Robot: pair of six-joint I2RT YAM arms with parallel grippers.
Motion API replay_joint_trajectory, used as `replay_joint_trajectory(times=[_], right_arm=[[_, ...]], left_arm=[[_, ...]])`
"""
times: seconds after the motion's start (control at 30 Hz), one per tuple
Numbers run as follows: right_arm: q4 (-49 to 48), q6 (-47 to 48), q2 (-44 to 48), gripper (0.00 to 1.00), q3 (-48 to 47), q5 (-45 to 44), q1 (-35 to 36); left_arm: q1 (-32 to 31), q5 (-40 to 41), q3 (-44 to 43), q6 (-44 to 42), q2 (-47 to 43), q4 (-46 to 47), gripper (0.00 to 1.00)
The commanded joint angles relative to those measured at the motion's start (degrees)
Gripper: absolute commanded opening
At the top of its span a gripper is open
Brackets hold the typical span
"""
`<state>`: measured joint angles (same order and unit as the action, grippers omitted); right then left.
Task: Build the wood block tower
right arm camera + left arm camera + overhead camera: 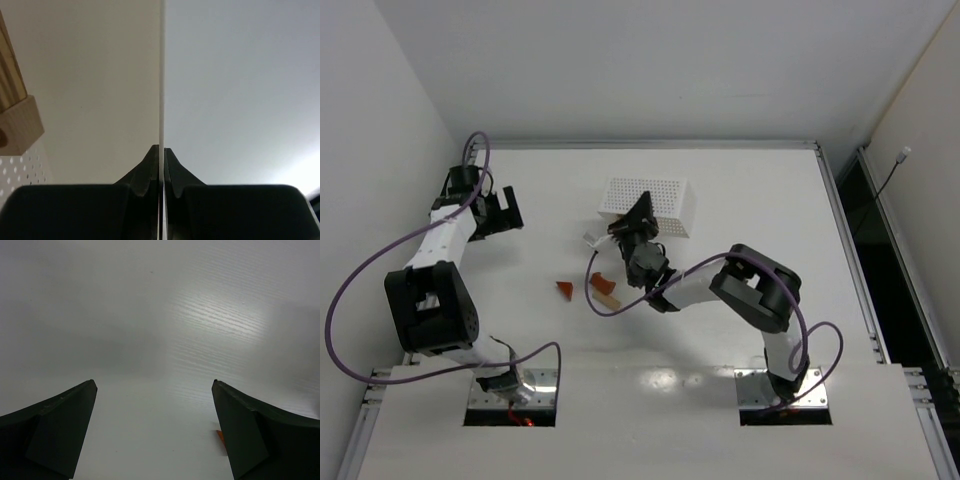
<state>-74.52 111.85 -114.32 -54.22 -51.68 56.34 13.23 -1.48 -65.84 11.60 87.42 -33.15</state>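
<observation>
Reddish-brown wedge and arch lie centre-frame on the tabletop. Right hand pinches the perforated tray by its thin edge. Left hand, upper left, gapes apart.

The tray sits toward the far middle of the table, with a block inside it and the right gripper clamped on its wall. Nearer the table's front edge, left of the tray, a wedge, a small piece and a bar lie close together. The left gripper stands well apart to their left.
</observation>
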Motion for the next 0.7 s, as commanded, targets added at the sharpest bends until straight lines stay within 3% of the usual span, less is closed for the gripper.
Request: replay_joint_trajectory(times=[0.0,0.3,0.43,0.57,0.63,0.67], right_arm=[[-29.5,3.9,-2.0,0.0,3.9,-1.1,-0.3],[-26.8,4.6,5.8,0.0,3.9,-6.3,2.6],[-29.3,3.7,-0.5,0.0,3.9,-2.6,-0.2],[-23.4,0.0,8.1,0.0,7.4,-4.0,-0.2],[-24.2,-0.9,5.9,0.0,7.5,-3.0,-0.2],[-28.9,3.2,1.7,0.0,7.5,-1.9,-0.8]], left_arm=[[0.7,-1.3,-1.7,1.4,1.1,1.1,1.0],[0.7,-0.8,-1.9,1.4,1.1,-0.4,1.0],[0.7,-1.3,-0.3,0.9,-0.3,1.1,1.0],[0.7,-0.8,-1.0,0.9,-0.6,-0.2,1.0],[0.7,-1.8,0.7,0.9,-1.1,2.5,1.0],[0.7,-1.8,1.2,0.9,-1.1,2.5,1.0]])
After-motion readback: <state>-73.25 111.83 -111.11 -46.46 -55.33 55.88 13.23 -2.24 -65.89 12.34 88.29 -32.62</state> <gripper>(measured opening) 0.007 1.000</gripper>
